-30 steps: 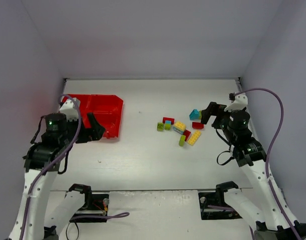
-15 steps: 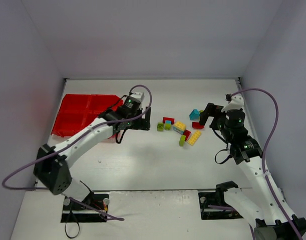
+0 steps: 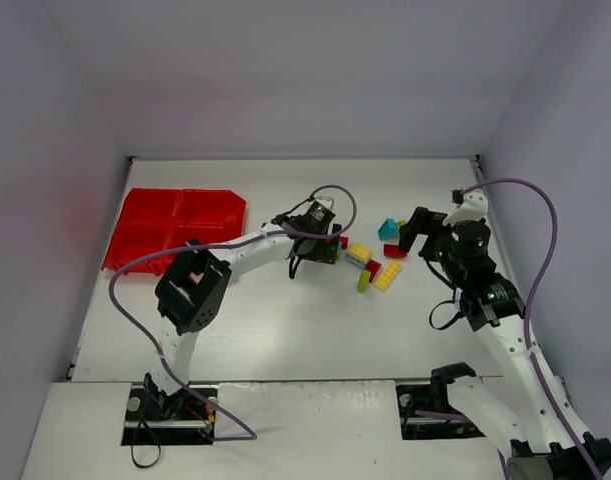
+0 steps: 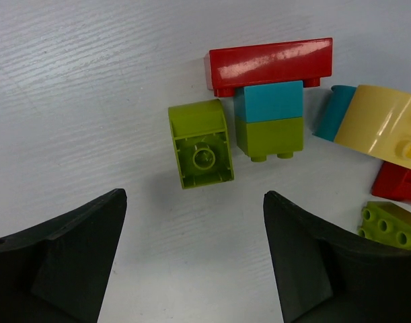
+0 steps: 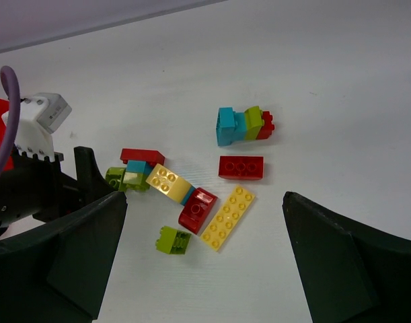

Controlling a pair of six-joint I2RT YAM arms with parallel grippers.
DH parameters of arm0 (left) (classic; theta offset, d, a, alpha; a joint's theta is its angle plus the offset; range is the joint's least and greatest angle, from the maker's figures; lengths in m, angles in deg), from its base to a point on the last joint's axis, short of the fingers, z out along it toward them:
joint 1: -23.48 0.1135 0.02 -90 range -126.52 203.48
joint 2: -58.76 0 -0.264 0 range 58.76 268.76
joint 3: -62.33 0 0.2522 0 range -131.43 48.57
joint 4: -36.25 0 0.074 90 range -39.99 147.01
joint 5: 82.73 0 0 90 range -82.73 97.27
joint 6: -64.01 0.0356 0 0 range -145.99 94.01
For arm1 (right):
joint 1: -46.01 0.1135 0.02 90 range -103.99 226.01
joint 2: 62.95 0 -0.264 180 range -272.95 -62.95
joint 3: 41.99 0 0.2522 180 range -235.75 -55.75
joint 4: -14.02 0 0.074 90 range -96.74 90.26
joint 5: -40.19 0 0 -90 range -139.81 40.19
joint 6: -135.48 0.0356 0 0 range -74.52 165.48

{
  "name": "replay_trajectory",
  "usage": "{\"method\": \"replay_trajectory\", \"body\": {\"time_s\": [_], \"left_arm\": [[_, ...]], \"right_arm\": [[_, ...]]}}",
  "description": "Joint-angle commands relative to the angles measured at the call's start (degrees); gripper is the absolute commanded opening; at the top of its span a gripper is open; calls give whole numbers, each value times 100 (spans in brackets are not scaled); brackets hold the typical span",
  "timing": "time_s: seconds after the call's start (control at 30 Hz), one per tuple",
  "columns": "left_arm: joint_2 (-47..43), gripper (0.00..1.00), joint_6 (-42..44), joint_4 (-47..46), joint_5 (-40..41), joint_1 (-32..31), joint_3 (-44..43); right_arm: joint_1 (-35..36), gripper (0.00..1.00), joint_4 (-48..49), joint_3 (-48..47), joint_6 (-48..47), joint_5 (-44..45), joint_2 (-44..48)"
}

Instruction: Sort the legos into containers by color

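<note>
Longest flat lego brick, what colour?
The long flat plastic brick is yellow; right wrist view shows it best.

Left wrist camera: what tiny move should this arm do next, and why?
Probably lower straight down over the lime green brick, ready to close. The left jaws stand open, the brick lies tipped over in line with their gap, and a sliver of bare table separates it from the teal-and-green stack beside it, so there looks to be room.

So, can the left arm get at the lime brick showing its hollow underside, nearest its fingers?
Probably yes. The left gripper is open just short of the lime brick, with bare table on one side; the teal-and-lime piece sits close on the other, though apart.
</note>
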Motion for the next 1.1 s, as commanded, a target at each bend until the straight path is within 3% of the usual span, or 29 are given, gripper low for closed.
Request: {"method": "replay_trajectory", "body": {"time_s": [0.0,0.1,0.43,0.53,0.6,0.7,0.8,0.9,1.07], "left_arm": [[-134,76,-57,-339,83,-4,-316],[15,69,13,-383,118,-22,-377],[464,61,206,-339,258,-22,-650],[561,52,259,-251,320,-22,-773],[544,39,294,-242,425,-13,-773],[360,18,373,-199,557,4,-738],[-70,8,514,-67,785,39,-641],[-668,7,707,205,1101,241,-571],[-1731,7,971,610,1225,1321,-404]], "right_arm": [[35,98,372,7,67,174,51],[35,98,372,7,76,174,42],[35,98,372,42,93,192,104],[35,98,372,51,85,192,121],[35,98,372,59,102,192,130],[35,98,381,68,93,192,148],[35,98,372,59,102,148,165],[35,98,372,51,93,95,165],[35,98,372,59,93,-28,183]]}}
